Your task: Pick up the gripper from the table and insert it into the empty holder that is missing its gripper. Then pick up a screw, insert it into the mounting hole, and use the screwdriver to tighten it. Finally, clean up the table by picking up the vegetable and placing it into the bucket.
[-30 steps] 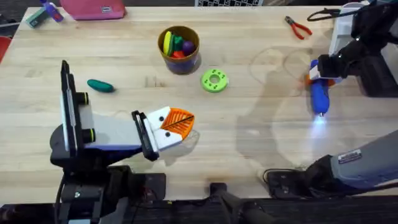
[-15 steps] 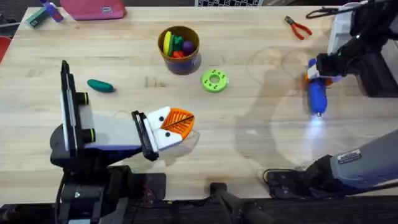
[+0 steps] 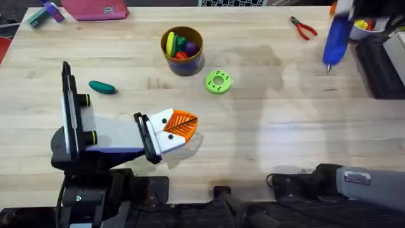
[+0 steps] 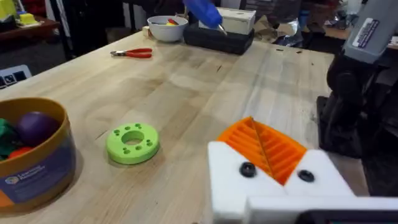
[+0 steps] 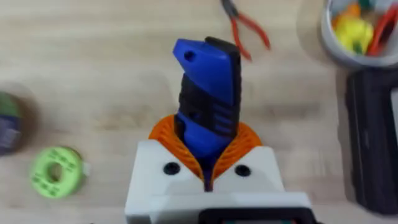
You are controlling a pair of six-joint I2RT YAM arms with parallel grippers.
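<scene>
My right gripper (image 3: 340, 10) (image 5: 207, 134) is shut on the blue screwdriver (image 3: 334, 37) (image 5: 208, 87), held in the air over the table's far right corner, bit pointing down. The screwdriver (image 4: 202, 10) also shows far off in the left wrist view. My left gripper (image 3: 188, 124) (image 4: 254, 126) rests low on the table at the near left. Its orange ribbed fingers are shut together in the white block (image 4: 280, 183), which has two dark round spots on its face. The dark green vegetable (image 3: 102, 87) lies on the table left of the orange bucket (image 3: 182, 50) (image 4: 34, 158), which holds coloured toys.
A green disc (image 3: 218, 82) (image 4: 132, 142) (image 5: 56, 172) lies right of the bucket. Red-handled pliers (image 3: 304, 28) (image 4: 132, 53) (image 5: 246, 28) and a white bowl (image 3: 362, 26) (image 5: 356, 34) (image 4: 166, 27) sit at the far right, beside a black box (image 3: 380, 63) (image 4: 221, 39). A pink case (image 3: 95, 9) lies far left.
My right gripper has carried the screwdriver from low over the right middle of the table up and toward the far right corner. The left arm has not moved.
</scene>
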